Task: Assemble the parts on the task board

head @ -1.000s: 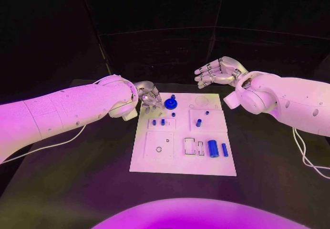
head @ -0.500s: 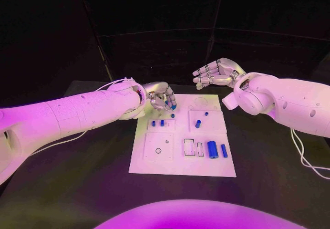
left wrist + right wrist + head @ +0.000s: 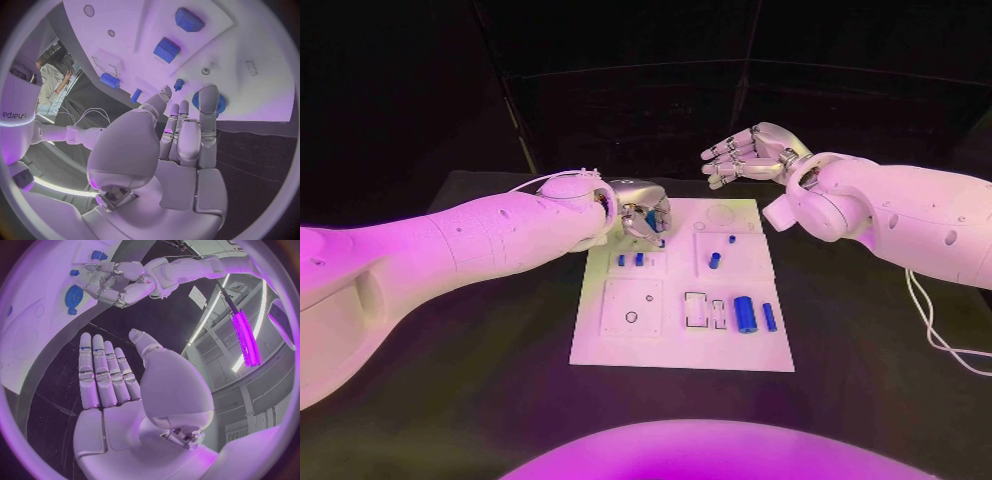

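The left hand (image 3: 640,207) has swung in over the far left corner of the task board (image 3: 632,345) during the last second: a second ago it sat at the board's left edge beside the round blue gear, and it now hangs directly above that part, so the head view hides the gear behind the fingers. In the left wrist view the blue gear (image 3: 220,103) shows just past the fingertips (image 3: 208,95), with the fingers partly curled, one bent well in toward the palm, and nothing visibly clasped between them; I cannot tell whether they touch the gear, but the hand reads as released, not grasping. The right hand (image 3: 751,152) has stayed raised beyond the board's far right corner, palm open and fingers apart, holding nothing. The other blue parts have not shifted: 2 small pegs (image 3: 630,259) near the left side, a short piece (image 3: 714,260) at the middle, and a larger cylinder (image 3: 746,314) with a slim bar (image 3: 770,317) beside it toward the near right. The shift suggests that the left hand is lining up to take or press the gear, so the assembly looks early, with most parts loose.
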